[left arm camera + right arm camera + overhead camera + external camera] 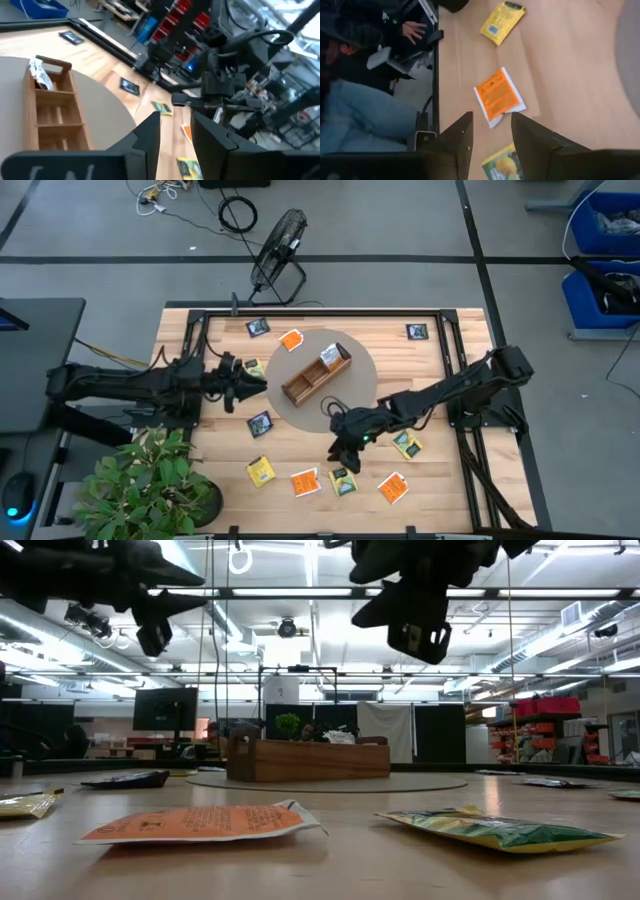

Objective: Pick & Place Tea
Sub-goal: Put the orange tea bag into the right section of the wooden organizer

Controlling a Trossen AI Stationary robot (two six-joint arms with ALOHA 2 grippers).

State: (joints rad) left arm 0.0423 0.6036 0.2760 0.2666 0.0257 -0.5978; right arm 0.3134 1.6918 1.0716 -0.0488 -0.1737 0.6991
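So, quick rundown
left gripper (262, 379): hovering at the grey round mat's (362, 392) left edge, fingers (150, 131) apart with a narrow gap, nothing between them
right gripper (340, 454): up over the front packets, fingers (462, 132) parted, holding nothing
tray (316, 376): wooden, sits on the mat, one white packet (329, 356) in its far-end compartment
tea (304, 482): loose packets all over the table, orange one and a green one (343, 481) near the front edge, yellow one (261, 471) beside them, dark ones (258, 327) by the back edge
person (350, 107): seated beyond the table edge, seen in the right wrist view
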